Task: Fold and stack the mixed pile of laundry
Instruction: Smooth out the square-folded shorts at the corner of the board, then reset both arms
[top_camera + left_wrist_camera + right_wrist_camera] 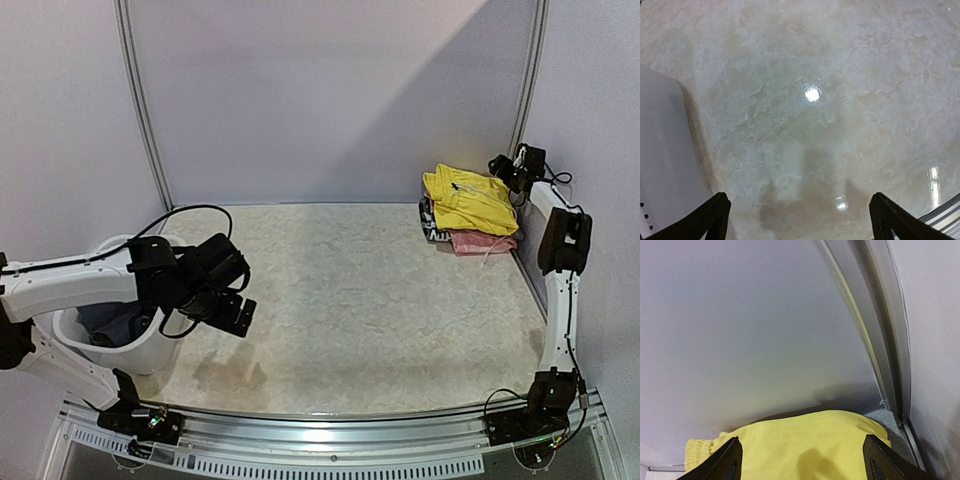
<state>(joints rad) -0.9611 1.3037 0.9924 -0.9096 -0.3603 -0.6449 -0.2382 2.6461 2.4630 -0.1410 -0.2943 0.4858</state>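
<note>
Folded yellow shorts (468, 198) top a small stack at the back right, over a pink piece (482, 242) and a dark item with white print (432, 230). My right gripper (508, 172) hovers at the stack's far right edge. In the right wrist view its fingers (722, 462) stand wide apart just above the yellow shorts (805, 440), holding nothing. Dark garments (108, 322) lie in the white tub (150, 352) at the left. My left gripper (225, 305) hangs open beside the tub, over bare table (810, 125), its fingertips (707, 220) empty.
The tub's white wall (660, 150) shows at the left of the left wrist view. The back wall and a metal corner post (885, 350) stand close behind the stack. A metal rail (320, 425) runs along the table's near edge.
</note>
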